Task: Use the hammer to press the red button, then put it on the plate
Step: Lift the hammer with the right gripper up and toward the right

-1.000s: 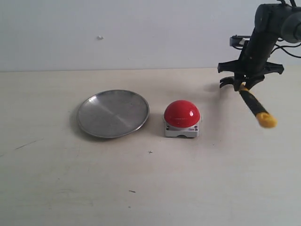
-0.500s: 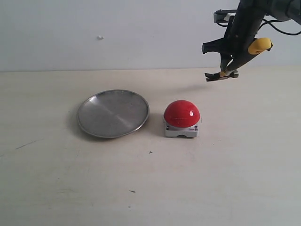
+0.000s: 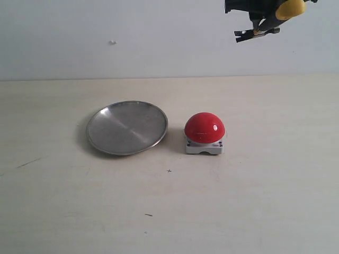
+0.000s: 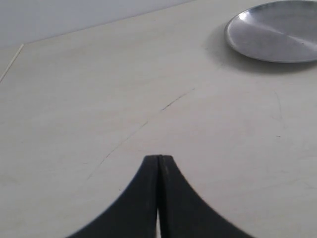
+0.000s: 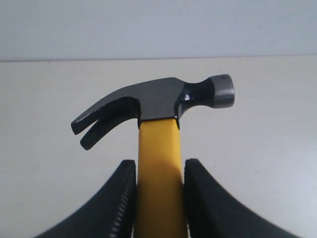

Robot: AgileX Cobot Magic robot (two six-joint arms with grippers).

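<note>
My right gripper [image 5: 158,166] is shut on the yellow handle of the hammer [image 5: 157,99], whose dark claw head juts out past the fingers. In the exterior view that gripper [image 3: 258,13] is high at the top right, partly cut off by the frame, with the hammer [image 3: 257,33] head below it and the yellow handle tip up beside it. The red button [image 3: 204,127] sits on its grey base at the table's middle, well below and left of the hammer. The silver plate [image 3: 127,127] lies left of the button, also seen as the plate [image 4: 277,32]. My left gripper [image 4: 159,157] is shut and holds nothing.
The pale tabletop [image 3: 169,211] carries faint scratch marks [image 4: 148,124] near the left gripper. A plain light wall stands behind the table.
The right gripper has risen steeply with the hammer and swung it round: the handle tip, first hanging low right, now points up, with the head lowest. Button and plate are unmoved.
</note>
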